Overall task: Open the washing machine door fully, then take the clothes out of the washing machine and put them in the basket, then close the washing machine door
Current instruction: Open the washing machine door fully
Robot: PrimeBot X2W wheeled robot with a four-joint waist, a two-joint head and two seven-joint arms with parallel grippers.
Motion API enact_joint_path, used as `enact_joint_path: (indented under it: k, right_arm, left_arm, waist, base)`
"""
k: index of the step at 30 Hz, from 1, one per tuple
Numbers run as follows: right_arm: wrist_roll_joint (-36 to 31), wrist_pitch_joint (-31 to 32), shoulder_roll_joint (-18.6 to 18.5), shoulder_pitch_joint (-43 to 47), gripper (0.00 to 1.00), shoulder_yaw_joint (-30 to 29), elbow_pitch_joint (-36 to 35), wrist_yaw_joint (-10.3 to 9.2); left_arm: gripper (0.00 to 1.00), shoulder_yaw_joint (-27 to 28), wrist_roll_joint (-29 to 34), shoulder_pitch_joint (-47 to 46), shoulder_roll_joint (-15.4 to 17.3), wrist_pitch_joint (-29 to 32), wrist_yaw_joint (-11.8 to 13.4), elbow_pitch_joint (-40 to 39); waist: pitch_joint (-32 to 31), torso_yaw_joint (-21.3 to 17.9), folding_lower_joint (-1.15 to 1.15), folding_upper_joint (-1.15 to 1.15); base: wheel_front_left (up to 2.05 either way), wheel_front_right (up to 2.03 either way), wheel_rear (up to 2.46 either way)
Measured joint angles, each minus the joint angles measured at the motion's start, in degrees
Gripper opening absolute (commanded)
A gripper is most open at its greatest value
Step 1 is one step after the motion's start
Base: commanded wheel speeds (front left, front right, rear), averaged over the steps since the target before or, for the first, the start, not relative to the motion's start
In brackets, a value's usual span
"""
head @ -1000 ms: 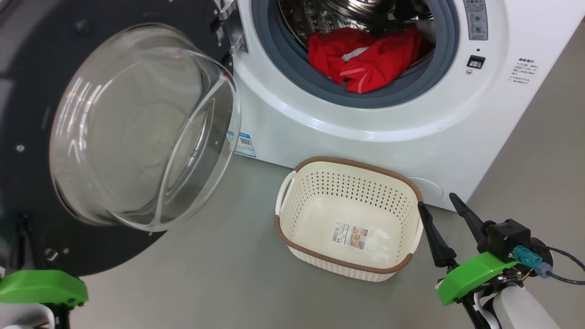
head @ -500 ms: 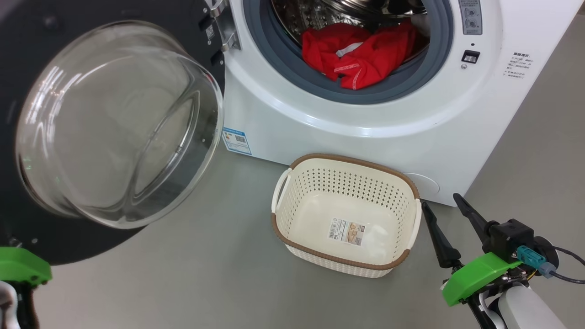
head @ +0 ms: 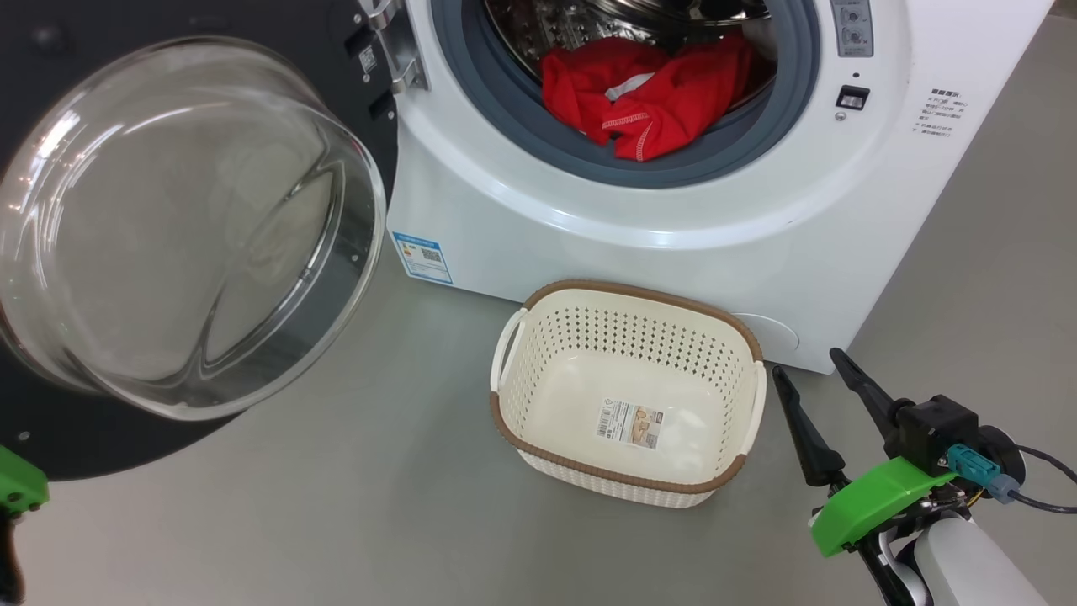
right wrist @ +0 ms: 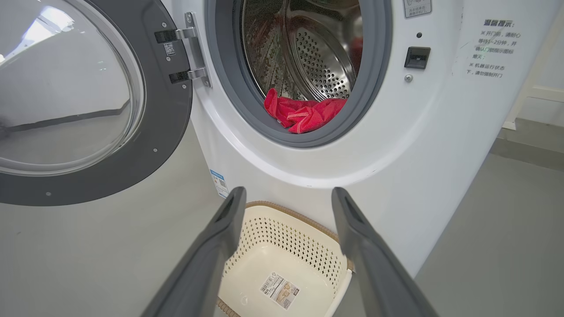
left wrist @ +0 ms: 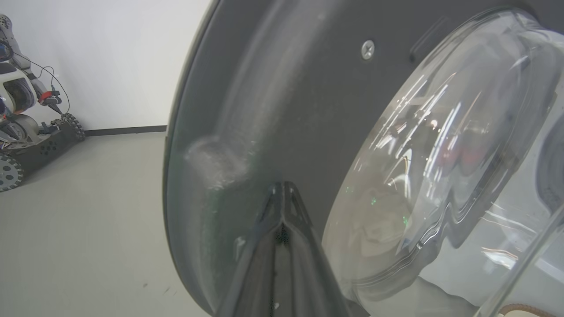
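A wheeled machine point(left wrist: 24, 132) trailing thin cables point(left wrist: 56, 86) stands on the smooth grey floor point(left wrist: 88, 229) beside a plain white wall point(left wrist: 123, 53), a dark skirting strip point(left wrist: 128, 130) running along the wall's foot.

The right gripper point(head: 804, 362) has two long dark pointed fingers point(head: 806, 438). Behind them are a black block point(head: 934, 429), a bright green bracket point(head: 875, 503), a teal plug point(head: 972, 465) with black cable point(head: 1043, 505), and a white forearm point(head: 959, 564). The left gripper point(left wrist: 283, 187) is dark grey.
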Motion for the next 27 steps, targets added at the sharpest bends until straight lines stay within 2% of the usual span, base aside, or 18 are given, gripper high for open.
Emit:
enact_joint_path:
  k: [4,5,6,8,9,10,15,20,24,27]
  right_arm:
    - [0.2,0.0,0.2,0.0,1.00,-0.3,0.0,0.00]
    - [0.2,0.0,0.3,0.0,1.00,-0.4,0.0,0.00]
    - [0.3,0.0,0.4,0.0,1.00,-0.5,0.0,0.00]
    - [0.5,0.0,0.5,0.0,1.00,-0.6,0.1,0.00]
    - [0.6,0.0,0.7,0.0,1.00,-0.6,0.2,0.00]
    - [0.6,0.0,0.8,0.0,1.00,-0.6,0.2,0.00]
    - [0.6,0.0,1.7,0.0,1.00,-1.1,0.1,0.00]
    - [0.6,0.0,2.2,0.2,1.00,-2.6,-0.6,0.00]
    - [0.5,0.0,2.5,0.4,1.00,-3.4,-1.8,0.00]
    - [0.2,0.0,2.8,0.6,1.00,-4.5,-2.0,0.00]
  left_arm:
    - [0.00,0.2,0.8,0.0,0.3,-0.1,-0.5,0.5]
    - [0.18,0.4,1.2,0.0,0.3,-0.1,-0.5,0.0]
    - [0.28,0.8,1.6,0.1,0.2,-0.1,-0.5,-1.0]
    - [0.65,1.5,2.2,0.3,0.0,-0.1,-0.5,-3.3]
    - [0.88,2.0,2.4,0.6,-0.1,-0.1,-0.8,-4.5]
    - [1.00,2.5,2.5,1.0,-0.2,-0.1,-0.9,-5.9]
    - [1.00,3.9,3.9,4.5,-0.7,-0.1,-0.8,-13.2]
    - [1.00,3.7,5.6,7.7,-1.9,-0.1,0.6,-22.5]
    - [1.00,3.0,5.6,9.5,-4.1,-0.5,0.6,-30.0]
    - [1.00,1.1,5.6,11.1,-5.6,0.2,0.5,-32.6]
  waist:
    - [-0.4,-0.3,0.00,0.00]
    - [-0.6,-0.4,0.00,0.00]
    - [-0.7,-0.5,0.00,0.00]
    - [-1.1,-0.6,0.00,0.00]
    - [-1.2,-0.7,0.00,0.00]
    - [-1.4,-0.9,0.00,0.00]
    - [-2.4,-1.8,0.00,0.00]
    - [-3.3,-3.5,0.00,0.00]
    - [-3.7,-5.3,0.00,0.00]
    - [-4.0,-6.9,0.00,0.00]
  base:
    - [0.00,0.00,0.00]
    - [0.00,0.00,0.00]
    - [0.00,0.00,0.00]
    - [0.00,0.00,0.00]
    - [0.00,0.00,0.00]
    - [0.00,0.00,0.00]
    - [0.00,0.00,0.00]
    - [0.00,0.00,0.00]
    - [0.00,0.00,0.00]
    - [0.00,0.00,0.00]
